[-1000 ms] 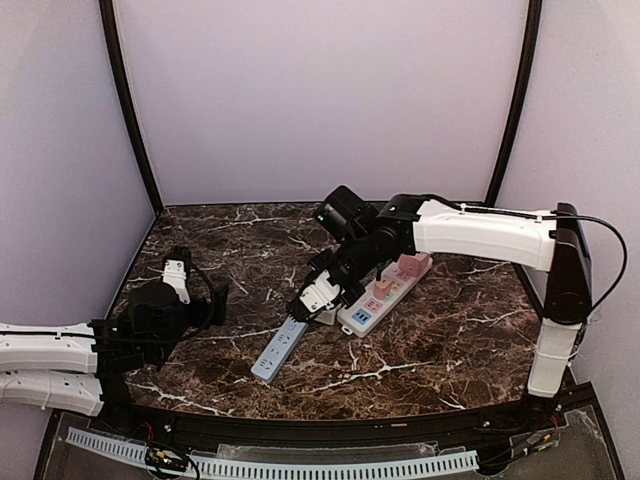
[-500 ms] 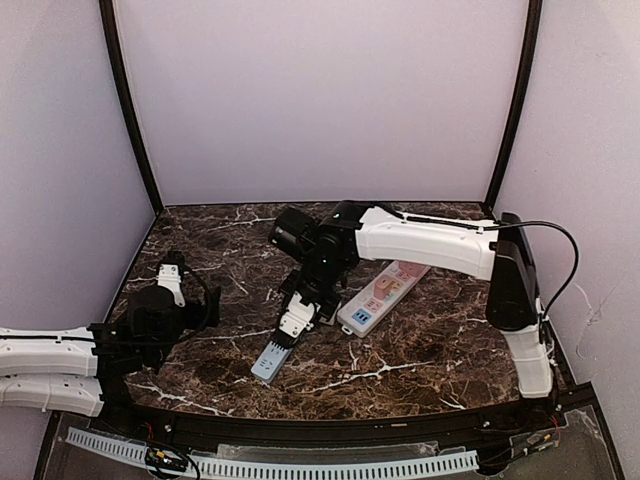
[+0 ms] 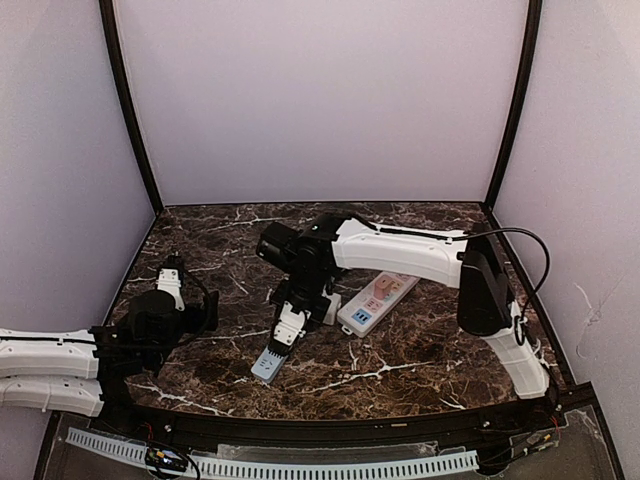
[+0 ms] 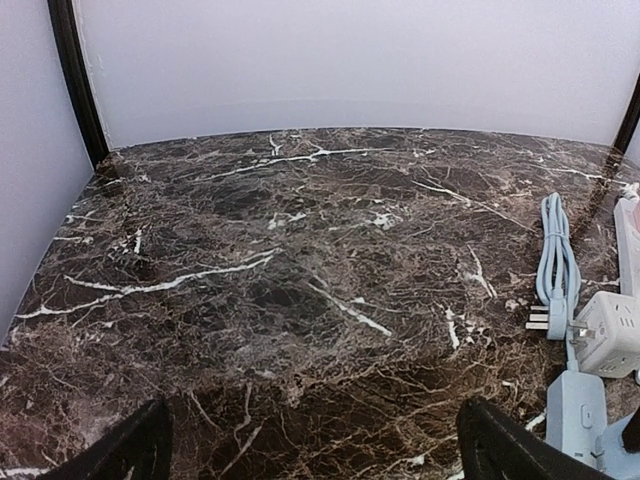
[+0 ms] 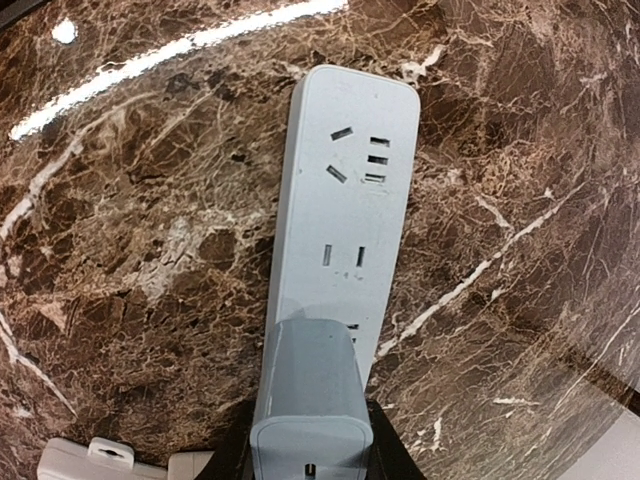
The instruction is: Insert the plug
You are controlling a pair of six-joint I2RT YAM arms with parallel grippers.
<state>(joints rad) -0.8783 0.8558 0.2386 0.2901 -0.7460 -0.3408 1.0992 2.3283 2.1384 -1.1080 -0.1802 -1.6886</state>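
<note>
My right gripper [image 5: 310, 455] clamps pale blue plug [image 5: 310, 370], lower centre of wrist view, over blue power strip [image 5: 345, 200] on tabletop [image 5: 120, 200]. Rigid, light, smooth plastic, I judge; grip flat sides firmly. Left gripper [image 4: 315, 455] wide, idle.

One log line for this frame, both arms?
left gripper: open, idle | right gripper: shut on pale blue plug block | plug: above pale blue power strip, seating unclear

Nothing legible showed in any view. The white power strip [image 3: 384, 294] on the worktop [image 3: 450, 350] bore small pink and blue patches, perhaps printed labels, but from the top camera they were too small and blurred to read.
</note>
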